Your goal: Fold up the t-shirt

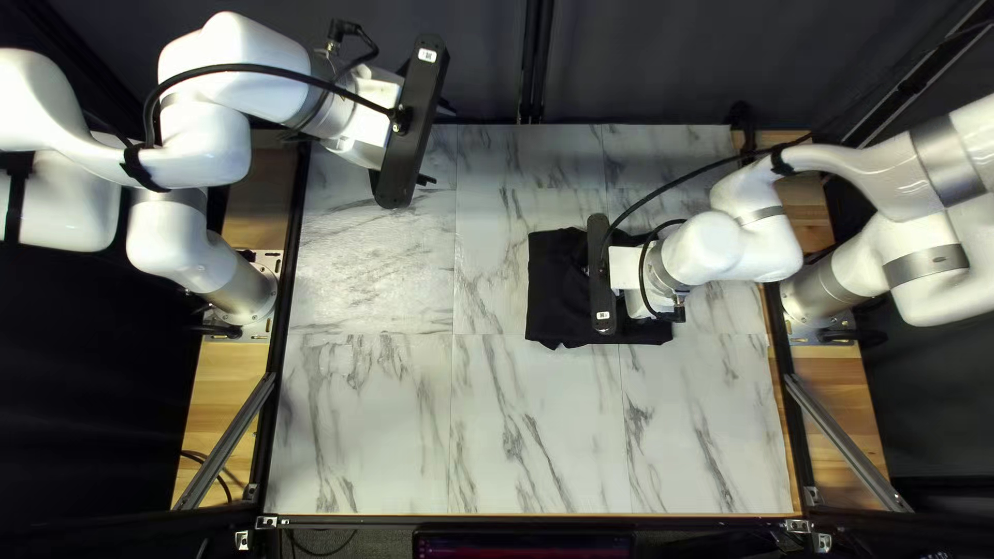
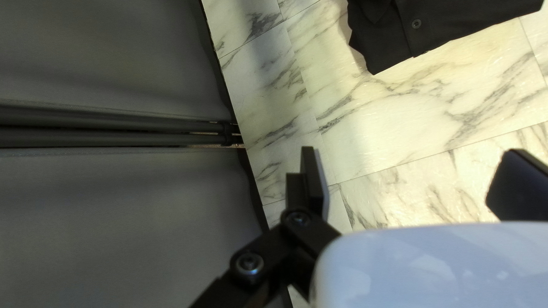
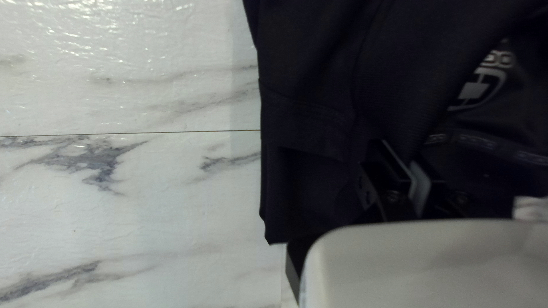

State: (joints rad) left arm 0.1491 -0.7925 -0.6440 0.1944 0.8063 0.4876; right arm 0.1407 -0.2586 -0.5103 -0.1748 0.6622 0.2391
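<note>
The black t-shirt [image 1: 555, 292] lies folded into a compact, roughly rectangular bundle right of the table's centre. Over it is my right gripper [image 1: 602, 274], its fingertips hidden in the top left view. In the right wrist view, this gripper [image 3: 406, 159] has its fingers close together on a ridge of the dark cloth [image 3: 311, 120], beside the printed neck area. Raised near the far left part of the table, my left gripper [image 1: 422, 180] is away from the shirt. The left wrist view shows that gripper [image 2: 412, 168] open with nothing between its fingers, the shirt [image 2: 394, 34] lying beyond.
The marble-patterned table [image 1: 538, 435] shows bare around the shirt, in front and to its left. A dark curtain [image 2: 108, 222] hangs past the far edge, beside my left gripper. Metal frame bars [image 1: 223, 445] slant along the table's near corners.
</note>
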